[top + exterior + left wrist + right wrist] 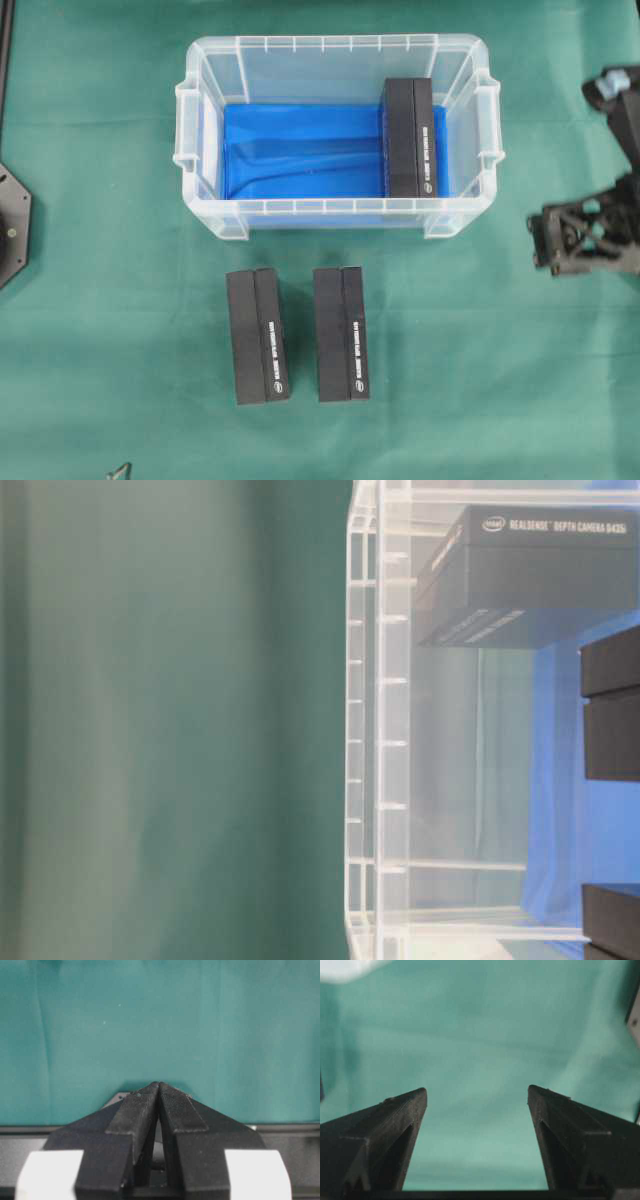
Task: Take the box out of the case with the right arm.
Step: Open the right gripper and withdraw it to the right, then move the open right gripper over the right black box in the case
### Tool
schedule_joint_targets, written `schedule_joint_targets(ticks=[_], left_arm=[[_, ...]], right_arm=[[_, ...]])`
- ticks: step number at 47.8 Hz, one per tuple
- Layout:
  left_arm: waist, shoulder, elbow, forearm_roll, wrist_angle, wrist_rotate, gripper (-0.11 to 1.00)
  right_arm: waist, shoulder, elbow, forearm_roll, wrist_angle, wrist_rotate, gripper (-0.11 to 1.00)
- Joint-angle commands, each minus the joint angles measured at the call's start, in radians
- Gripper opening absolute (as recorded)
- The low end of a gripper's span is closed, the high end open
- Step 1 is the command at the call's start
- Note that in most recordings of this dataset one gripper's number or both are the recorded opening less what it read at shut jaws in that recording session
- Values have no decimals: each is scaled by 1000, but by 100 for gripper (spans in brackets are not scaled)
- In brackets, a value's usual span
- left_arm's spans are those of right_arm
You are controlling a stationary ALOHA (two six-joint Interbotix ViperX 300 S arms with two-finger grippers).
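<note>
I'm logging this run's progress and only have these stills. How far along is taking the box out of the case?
Done: nothing yet for the box, which lies inside the case at its right end; two similar boxes lie on the cloth outside. In hand: the right gripper, open and empty, sits over bare cloth right of the case. Left: reach in, grasp, lift out. The left gripper is shut, idle.

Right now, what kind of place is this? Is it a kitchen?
Probably not a kitchen; it looks like a robot test bench. A plain green cloth covers the table, identical black camera boxes lie in a row, and a black truss-like robot gripper waits beside a clear plastic tub.
</note>
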Motion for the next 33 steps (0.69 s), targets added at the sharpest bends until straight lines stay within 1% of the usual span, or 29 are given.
schedule_joint_targets(ticks=[1, 10, 17, 24, 29, 33], left_arm=[[0, 5, -9, 5, -3, 0, 0], [0, 5, -9, 5, -3, 0, 0], [0, 6, -9, 5, -3, 0, 0], [0, 8, -9, 5, -5, 0, 0], [0, 12, -11, 5, -3, 0, 0], [0, 17, -9, 5, -5, 0, 0]], right_arm=[[-80, -20, -6, -5, -2, -61, 82], [-264, -21, -6, -5, -8, -261, 82], [-374, -21, -8, -5, -9, -373, 82], [-443, -20, -8, -5, -15, -440, 82], [-468, -18, -8, -5, -23, -466, 82], [-471, -17, -6, -5, -26, -468, 82]])
